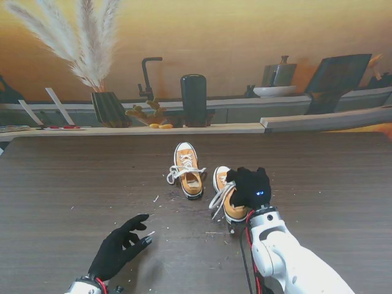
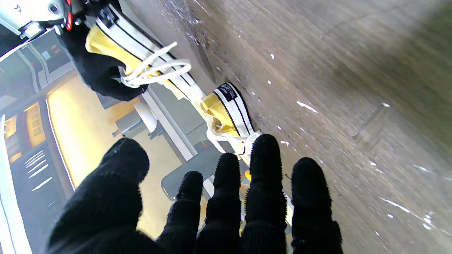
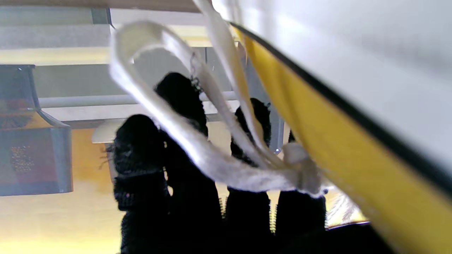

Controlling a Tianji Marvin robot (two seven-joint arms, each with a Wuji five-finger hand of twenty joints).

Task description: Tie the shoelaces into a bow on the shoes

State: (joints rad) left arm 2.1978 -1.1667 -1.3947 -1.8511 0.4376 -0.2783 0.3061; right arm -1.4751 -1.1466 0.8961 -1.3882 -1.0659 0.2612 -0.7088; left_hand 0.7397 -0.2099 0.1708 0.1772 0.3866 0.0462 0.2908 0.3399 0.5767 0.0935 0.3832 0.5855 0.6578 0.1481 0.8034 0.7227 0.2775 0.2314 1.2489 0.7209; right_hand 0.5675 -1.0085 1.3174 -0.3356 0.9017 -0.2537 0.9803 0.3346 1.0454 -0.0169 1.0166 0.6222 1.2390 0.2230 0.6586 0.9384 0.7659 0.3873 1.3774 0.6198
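Yellow shoes sit side by side in the middle of the brown surface (image 1: 318,184). The right hand (image 1: 250,187) rests on the nearer shoe (image 1: 229,205), at its white laces (image 1: 218,199) (looped loosely). The left hand (image 1: 119,245) hovers, fingers half open, holding nothing. The farther shoe (image 1: 187,170) stands alone.

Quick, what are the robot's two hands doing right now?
Left hand: open, holding nothing.
Right hand: on the nearer shoe, at its laces; grip cannot be told.

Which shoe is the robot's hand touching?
The right shoe, nearer to me: the right hand rests on it. The other shoe sits untouched.
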